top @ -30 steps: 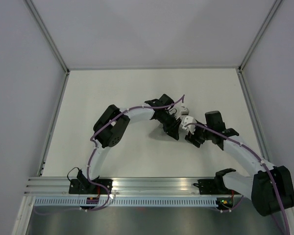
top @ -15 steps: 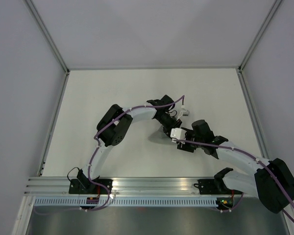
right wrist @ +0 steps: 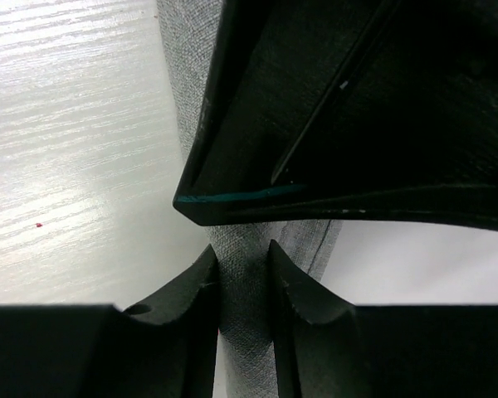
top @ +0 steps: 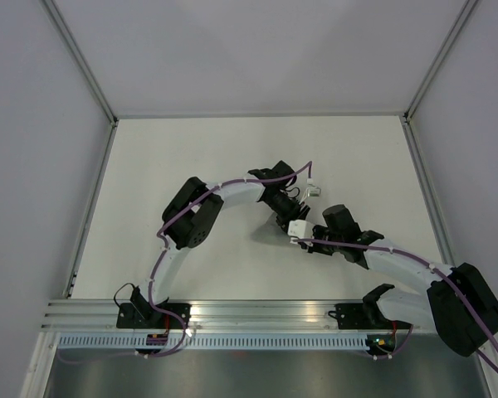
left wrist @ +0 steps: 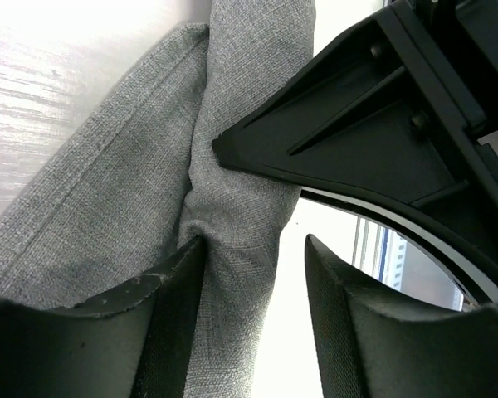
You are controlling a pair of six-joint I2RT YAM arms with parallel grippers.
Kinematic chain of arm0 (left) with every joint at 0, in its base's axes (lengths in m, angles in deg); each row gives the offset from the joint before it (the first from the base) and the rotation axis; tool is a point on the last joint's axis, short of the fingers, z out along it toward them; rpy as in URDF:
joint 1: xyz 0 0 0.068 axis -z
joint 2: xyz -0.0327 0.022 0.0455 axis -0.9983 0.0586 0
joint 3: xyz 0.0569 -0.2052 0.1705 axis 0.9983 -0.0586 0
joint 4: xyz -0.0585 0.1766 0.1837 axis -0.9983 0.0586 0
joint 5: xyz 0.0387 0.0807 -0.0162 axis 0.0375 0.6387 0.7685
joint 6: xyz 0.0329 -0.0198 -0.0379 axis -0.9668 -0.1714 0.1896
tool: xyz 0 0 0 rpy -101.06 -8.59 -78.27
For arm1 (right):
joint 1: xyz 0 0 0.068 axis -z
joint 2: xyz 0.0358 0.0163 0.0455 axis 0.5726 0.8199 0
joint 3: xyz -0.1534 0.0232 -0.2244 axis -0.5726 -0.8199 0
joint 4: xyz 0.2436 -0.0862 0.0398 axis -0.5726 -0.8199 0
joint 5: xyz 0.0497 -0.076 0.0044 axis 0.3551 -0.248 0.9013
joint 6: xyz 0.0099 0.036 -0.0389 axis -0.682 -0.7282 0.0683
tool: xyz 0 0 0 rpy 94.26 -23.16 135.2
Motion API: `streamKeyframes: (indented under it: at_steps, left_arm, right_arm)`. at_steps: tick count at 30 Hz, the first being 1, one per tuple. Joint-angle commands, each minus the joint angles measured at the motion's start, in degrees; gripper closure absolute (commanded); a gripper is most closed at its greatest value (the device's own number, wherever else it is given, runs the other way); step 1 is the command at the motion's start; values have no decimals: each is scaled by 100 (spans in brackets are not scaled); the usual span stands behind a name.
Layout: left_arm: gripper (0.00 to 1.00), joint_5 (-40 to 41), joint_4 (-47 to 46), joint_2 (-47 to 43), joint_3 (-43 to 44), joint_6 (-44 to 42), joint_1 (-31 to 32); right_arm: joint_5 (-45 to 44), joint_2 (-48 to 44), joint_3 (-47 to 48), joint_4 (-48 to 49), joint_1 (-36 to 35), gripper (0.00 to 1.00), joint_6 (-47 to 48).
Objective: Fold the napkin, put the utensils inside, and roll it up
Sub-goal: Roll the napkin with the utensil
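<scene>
Your napkin [left wrist: 124, 215] sits at the middle of the counter [top: 191, 157], well in from every edge, partly hidden under both wrists from above. Plain grey weave, bunched into a lumpy roll, stitched hem showing. Right claw [right wrist: 241, 249] pinches a narrow ridge of it. Left claw [left wrist: 253, 249] stands parted: one finger touches the cloth, the other is clear.

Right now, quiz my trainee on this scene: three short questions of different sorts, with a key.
1. True or false: the right gripper pinches the grey napkin.
2. The left gripper stands: A) shut on the napkin, B) open, C) out of view.
3. Is any utensil visible in these views? Yes or no.
Key: 1 true; 2 B; 3 no.
</scene>
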Motion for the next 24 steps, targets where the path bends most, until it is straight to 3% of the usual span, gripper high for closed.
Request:
streamKeyframes:
  at_steps: [1,15,24]
  left_arm:
    - [40,932,-80,-159,-260,205,-69]
    - [34,1344,-2426,-2065,-1884,1409,-887]
    - [34,2698,-3929,-3832,-3641,1568,-948]
  right_arm:
    - [-12,40,211,-361,-4,70,99]
    - [375,724,1010,-1547,48,75,301]
    - [1008,1876,2126,-2646,724,79,695]
